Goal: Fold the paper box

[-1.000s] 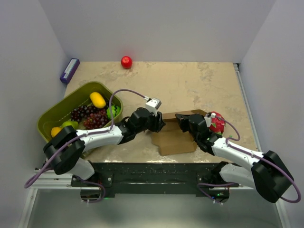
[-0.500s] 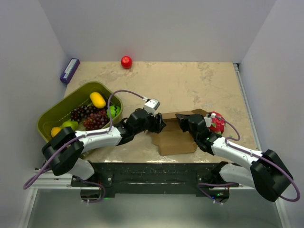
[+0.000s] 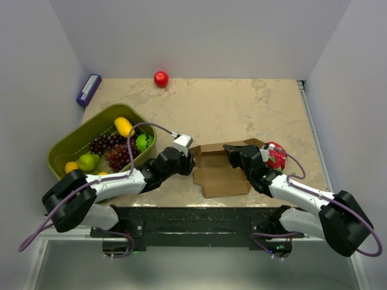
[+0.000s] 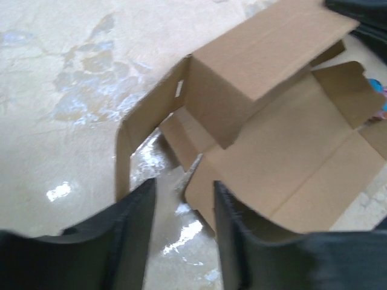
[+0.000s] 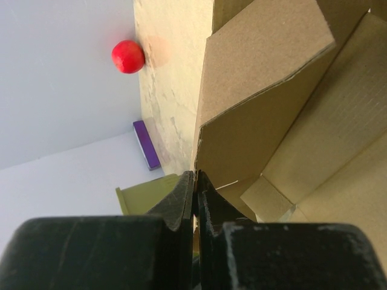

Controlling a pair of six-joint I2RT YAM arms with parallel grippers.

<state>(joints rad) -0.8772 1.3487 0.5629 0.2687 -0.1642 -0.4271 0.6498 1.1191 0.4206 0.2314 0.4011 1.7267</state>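
Observation:
The paper box is a half-folded brown cardboard sheet lying near the table's front edge, with one panel raised at its far side. My right gripper is shut on the edge of that raised panel; the pinch shows at my right gripper. My left gripper sits just left of the box, apart from it. In the left wrist view my left gripper stands open with bare table between its fingers, and the paper box lies ahead with its left flap standing up.
An olive-green basket of fruit stands at the left. A red ball lies by the back wall and a purple block at the back left. A red object sits right of the box beside my right arm.
My left gripper has drawn back to the left, off the box's left side, and the basket's fruit is more exposed. The right gripper has held its grip in place.

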